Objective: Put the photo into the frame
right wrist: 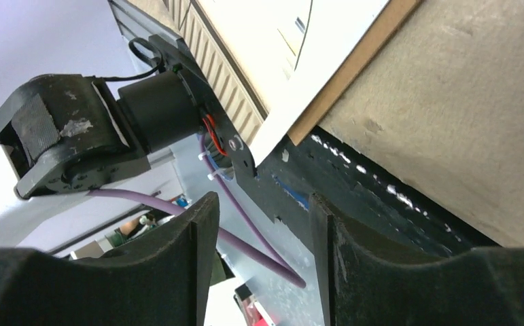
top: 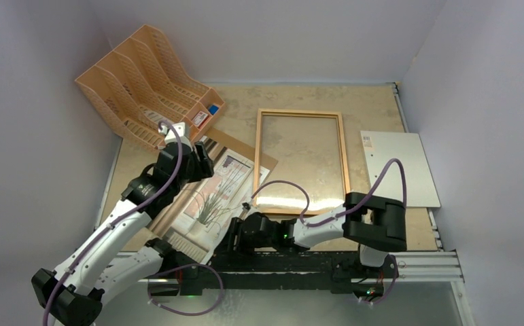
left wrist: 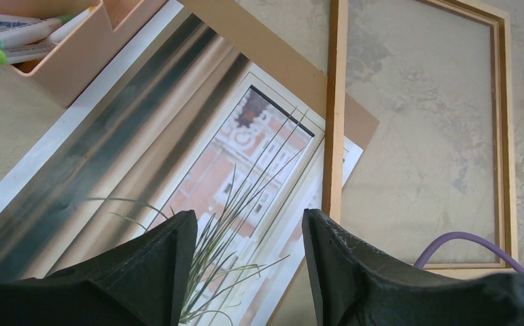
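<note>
The photo (top: 213, 197) lies picture side up, skewed, left of the middle; it also shows in the left wrist view (left wrist: 198, 149). The frame (top: 344, 159) of thin brown moulding lies flat in the middle, and its left rail (left wrist: 336, 102) crosses over the photo's far right corner. My left gripper (top: 204, 156) is open and empty above the photo's far part, its jaws spread over the plant (left wrist: 249, 221). My right gripper (top: 235, 234) is open and empty, low at the near table edge (right wrist: 259, 204), close to the photo's near white corner (right wrist: 327, 68).
The brown backing panel (top: 249, 144) lies under the photo; its edge shows in the right wrist view (right wrist: 357, 64). An orange-tan file rack (top: 143, 81) with markers (left wrist: 14, 34) stands at the back left. A stiff pale sheet (top: 402, 170) lies right of the frame.
</note>
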Motion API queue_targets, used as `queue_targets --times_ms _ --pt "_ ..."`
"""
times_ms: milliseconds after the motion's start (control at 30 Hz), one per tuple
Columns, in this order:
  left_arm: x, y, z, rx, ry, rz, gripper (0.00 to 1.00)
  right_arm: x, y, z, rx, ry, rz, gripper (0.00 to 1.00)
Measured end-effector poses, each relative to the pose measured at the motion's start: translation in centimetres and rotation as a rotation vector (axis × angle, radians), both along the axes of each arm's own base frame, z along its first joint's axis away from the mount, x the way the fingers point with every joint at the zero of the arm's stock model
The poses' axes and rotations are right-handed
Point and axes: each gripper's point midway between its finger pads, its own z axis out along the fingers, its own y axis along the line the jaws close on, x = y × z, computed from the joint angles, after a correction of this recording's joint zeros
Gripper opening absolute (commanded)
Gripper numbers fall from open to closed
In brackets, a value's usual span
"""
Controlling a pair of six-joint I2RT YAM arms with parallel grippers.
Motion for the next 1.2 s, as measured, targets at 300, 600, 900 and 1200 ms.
queue_targets --times_ms 300,600,900,1200 --pt "0.0 0.0 -0.5 0.008 0.017 0.003 0.61 0.7 1.8 0.2 0.029 0.004 -0.03 0.45" --pt "0.0 0.0 -0.7 0.013 0.024 0.003 0.61 1.2 1.7 -2.4 -0.027 0.035 -0.058 0.35" --pt "0.0 0.1 -2.0 0.029 0.048 0.004 0.62 2.8 1.7 -2.5 -0.023 0.04 -0.096 0.3" --pt "0.0 0.0 -2.3 0.033 0.055 0.004 0.62 4.1 2.1 -2.9 0.018 0.062 -0.125 0.32"
